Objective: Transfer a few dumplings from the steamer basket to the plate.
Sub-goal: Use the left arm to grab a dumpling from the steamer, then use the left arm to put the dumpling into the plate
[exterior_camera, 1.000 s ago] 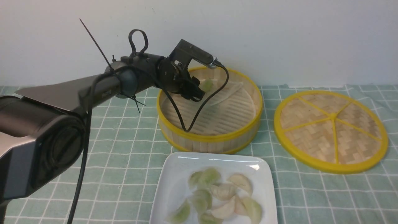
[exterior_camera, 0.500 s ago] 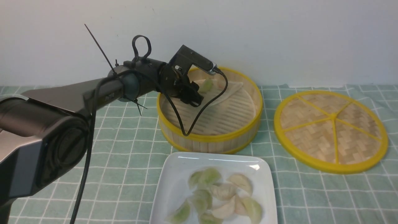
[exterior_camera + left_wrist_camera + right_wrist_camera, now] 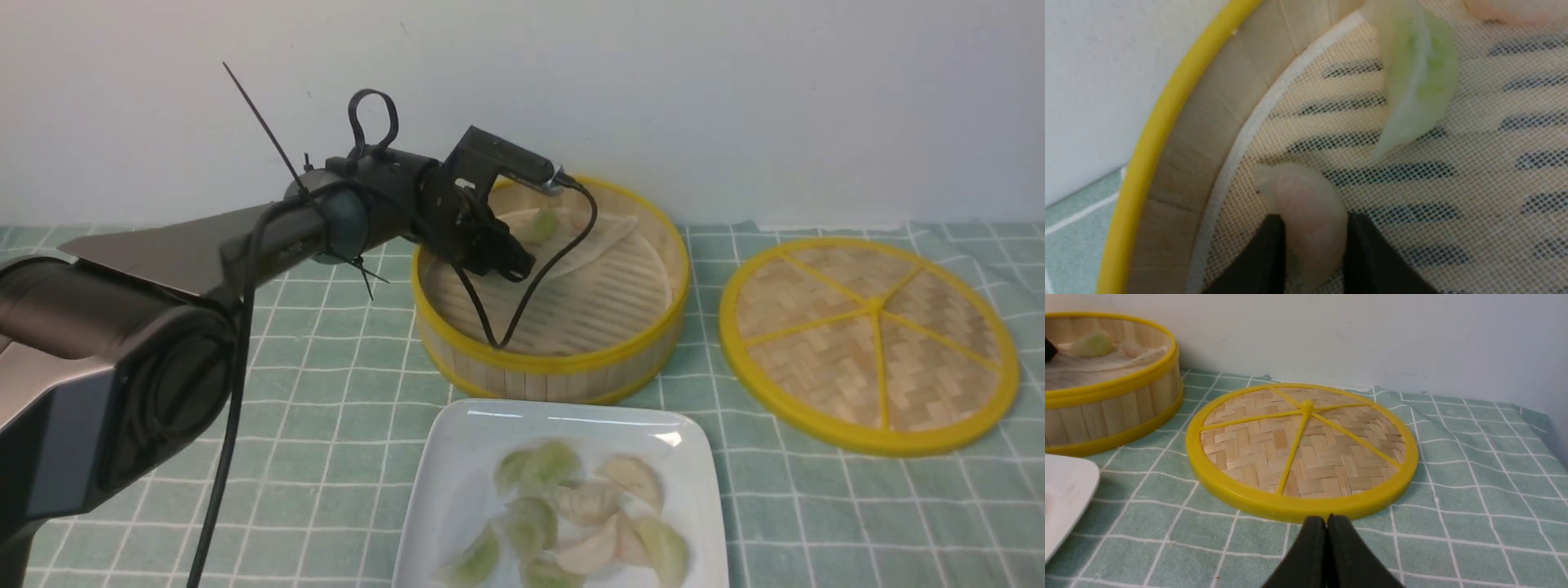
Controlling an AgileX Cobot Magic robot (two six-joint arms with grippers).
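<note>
Left hand (image 3: pixel 1314 220): clenched on a pinkish dumpling (image 3: pixel 1300 192), pinching it from both sides, inside the steamer basket (image 3: pixel 563 365) by its far-left wall.
Green dumpling (image 3: pixel 1419 77): loose on the liner (image 3: pixel 1453 183), just beyond the held one.
Right hand (image 3: pixel 1326 524): pressed closed, holding nothing, near the woven lid (image 3: pixel 1306 457).
Plate (image 3: pixel 457 465): near edge of the surface (image 3: pixel 326 367), carrying a heap of dumplings (image 3: pixel 584 510).

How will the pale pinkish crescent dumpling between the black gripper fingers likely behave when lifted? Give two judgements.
Probably soft: the pale pinkish crescent dumpling looks plump and translucent, so hard squeezing may dent it. Possibly slippery: its skin looks smooth where the left gripper pinches it.
</note>
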